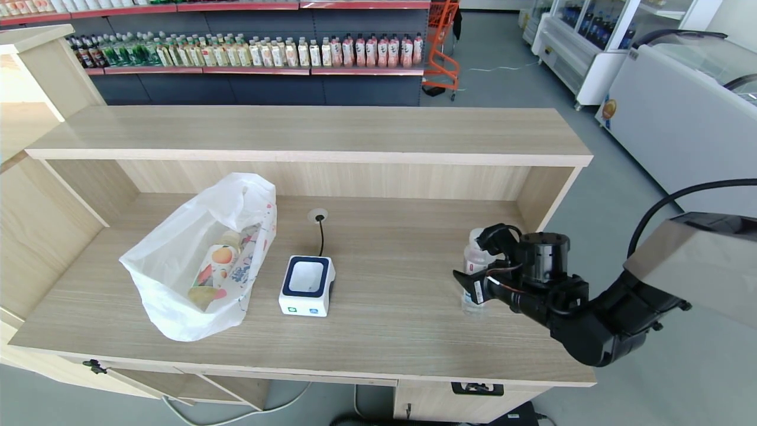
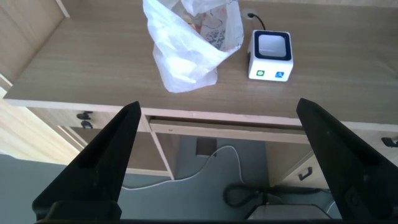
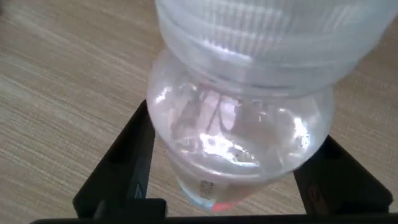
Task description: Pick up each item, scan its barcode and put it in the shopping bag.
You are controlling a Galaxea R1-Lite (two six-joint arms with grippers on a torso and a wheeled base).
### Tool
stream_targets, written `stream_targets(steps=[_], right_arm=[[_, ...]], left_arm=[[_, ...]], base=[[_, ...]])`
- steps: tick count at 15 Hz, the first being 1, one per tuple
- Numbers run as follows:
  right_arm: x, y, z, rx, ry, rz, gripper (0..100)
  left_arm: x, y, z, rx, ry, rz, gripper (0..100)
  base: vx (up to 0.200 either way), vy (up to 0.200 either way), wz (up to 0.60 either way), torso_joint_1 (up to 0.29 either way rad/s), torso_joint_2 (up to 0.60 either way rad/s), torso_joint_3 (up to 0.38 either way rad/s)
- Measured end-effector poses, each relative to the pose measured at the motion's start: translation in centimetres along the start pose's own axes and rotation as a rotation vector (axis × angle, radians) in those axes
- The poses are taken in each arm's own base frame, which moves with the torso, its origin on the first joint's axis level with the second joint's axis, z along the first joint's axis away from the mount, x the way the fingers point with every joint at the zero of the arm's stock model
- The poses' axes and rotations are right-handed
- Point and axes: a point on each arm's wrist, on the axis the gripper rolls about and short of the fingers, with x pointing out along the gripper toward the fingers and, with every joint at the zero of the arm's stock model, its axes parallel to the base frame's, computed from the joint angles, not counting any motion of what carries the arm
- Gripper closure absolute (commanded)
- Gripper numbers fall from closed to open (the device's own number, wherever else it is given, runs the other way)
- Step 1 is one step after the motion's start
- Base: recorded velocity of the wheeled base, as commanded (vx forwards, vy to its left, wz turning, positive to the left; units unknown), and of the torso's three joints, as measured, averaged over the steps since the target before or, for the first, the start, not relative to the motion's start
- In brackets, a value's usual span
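A clear plastic bottle with a pale label stands upright on the right part of the wooden counter. My right gripper is closing on it from the right, one finger on each side of its body. The white shopping bag lies open on the left of the counter, with colourful packets inside. Between bag and bottle sits the white barcode scanner, its window facing up. My left gripper hangs open and empty in front of the counter, above its top, looking down at the bag and the scanner.
A raised shelf runs along the back of the counter, with side walls at both ends. The scanner's cable goes into a hole behind it. Store shelves of drinks and freezer cabinets stand farther back.
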Motion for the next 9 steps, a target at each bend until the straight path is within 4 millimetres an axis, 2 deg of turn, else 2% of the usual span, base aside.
stream_targets(steps=[9], right_arm=[[-3.1,0.2,-2.5,0.056,-0.005,-0.001,100]], left_arm=[[0.0,0.0,0.0,0.0,0.0,0.0,0]], base=[[0.0,0.0,0.0,0.0,0.0,0.0]])
